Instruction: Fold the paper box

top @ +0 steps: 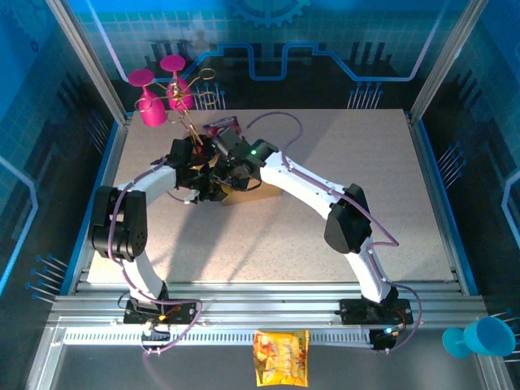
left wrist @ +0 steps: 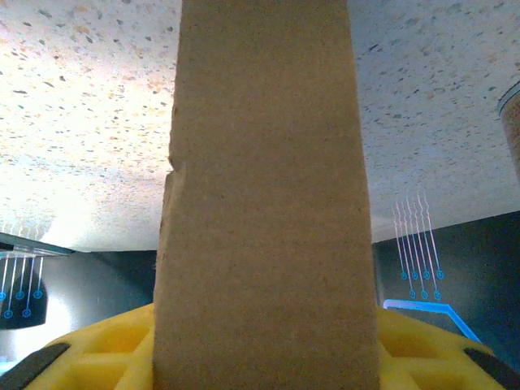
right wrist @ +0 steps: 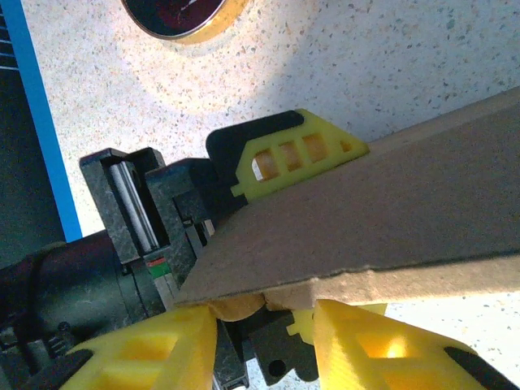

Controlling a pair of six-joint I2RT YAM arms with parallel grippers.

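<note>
Right now the paper box (top: 258,197) sits mid-table (top: 374,162), slightly toward the far edge, between both arms. To crease it cleanly, I'd hold the clamped panel steady and push the other one over square along its score line, no skew. Left gripper (left wrist: 264,357) is clamped on an upright cardboard panel; right gripper (right wrist: 264,325) shows a narrow gap, tips against the panel's edge, pinching nothing I can see.

One paper box (top: 253,196), two pink glasses (top: 152,111), two snack packets (top: 281,358).
</note>
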